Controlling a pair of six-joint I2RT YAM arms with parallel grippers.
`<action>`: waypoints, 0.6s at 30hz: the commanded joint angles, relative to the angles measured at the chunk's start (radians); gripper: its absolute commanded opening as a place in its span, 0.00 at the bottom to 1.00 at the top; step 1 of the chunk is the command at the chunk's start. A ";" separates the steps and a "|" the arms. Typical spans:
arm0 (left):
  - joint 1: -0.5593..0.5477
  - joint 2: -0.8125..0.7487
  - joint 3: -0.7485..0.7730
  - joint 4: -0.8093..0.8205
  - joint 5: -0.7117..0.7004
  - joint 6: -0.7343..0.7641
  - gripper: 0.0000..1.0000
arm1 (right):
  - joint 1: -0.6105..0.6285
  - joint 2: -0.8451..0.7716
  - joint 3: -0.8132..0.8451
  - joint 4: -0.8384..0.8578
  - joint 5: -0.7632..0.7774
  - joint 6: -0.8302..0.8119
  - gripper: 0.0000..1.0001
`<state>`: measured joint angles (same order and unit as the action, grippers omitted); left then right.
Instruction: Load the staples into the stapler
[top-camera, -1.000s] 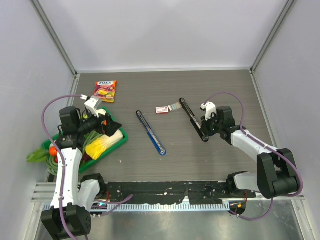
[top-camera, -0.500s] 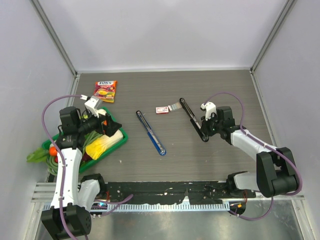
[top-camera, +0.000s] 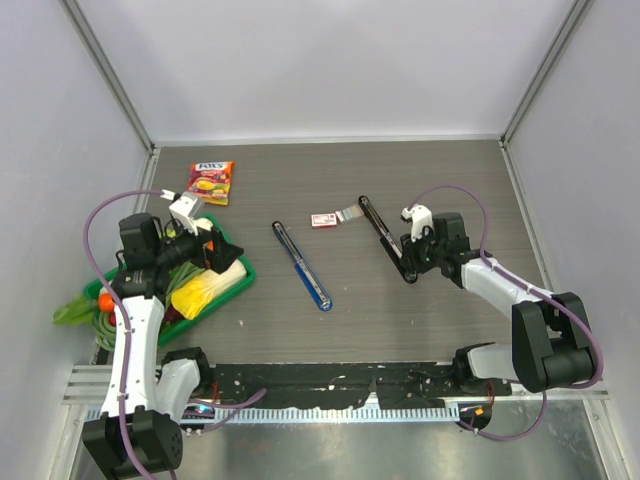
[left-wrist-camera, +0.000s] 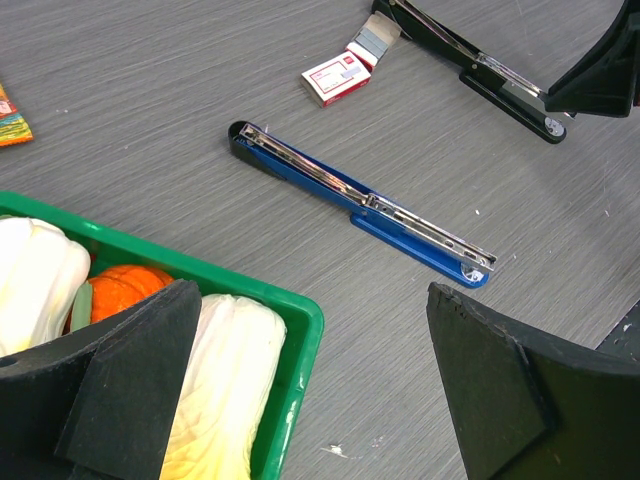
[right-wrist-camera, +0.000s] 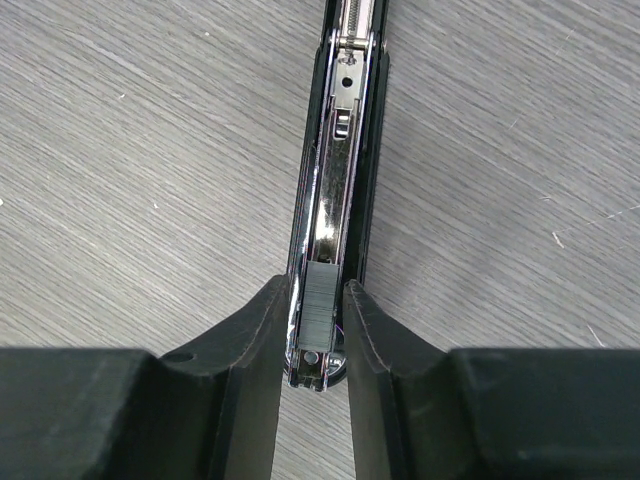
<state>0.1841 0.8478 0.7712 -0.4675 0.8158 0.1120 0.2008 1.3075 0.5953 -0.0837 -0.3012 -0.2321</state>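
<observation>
Staples (right-wrist-camera: 322, 315) noted in the open channel of the black stapler (right-wrist-camera: 340, 150), low centre of the right wrist frame.
The strip's long axis runs up-down the frame, in line with the channel. Its lower end is in plain view at the right gripper (right-wrist-camera: 318, 295), whose fingers stand narrowly parted either side; actual grip cannot be told. From above, the strip is hidden. The left gripper (left-wrist-camera: 310, 385) is spread wide, holding nothing, above a green tray (left-wrist-camera: 300, 330).

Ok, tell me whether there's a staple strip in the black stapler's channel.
Yes: the grey staple strip lies in the metal channel of the black stapler, between the fingers of the right gripper.
</observation>
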 joint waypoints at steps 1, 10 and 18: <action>0.008 -0.012 -0.001 0.036 0.025 -0.003 1.00 | -0.003 -0.014 0.012 0.007 -0.010 0.002 0.34; 0.008 -0.013 -0.001 0.036 0.026 -0.003 1.00 | -0.003 -0.088 0.012 0.030 0.002 -0.001 0.38; 0.011 -0.010 0.000 0.040 0.028 -0.008 1.00 | 0.060 -0.144 0.087 0.064 0.002 -0.028 0.45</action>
<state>0.1856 0.8478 0.7712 -0.4671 0.8162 0.1116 0.2123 1.1526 0.6006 -0.0708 -0.3004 -0.2310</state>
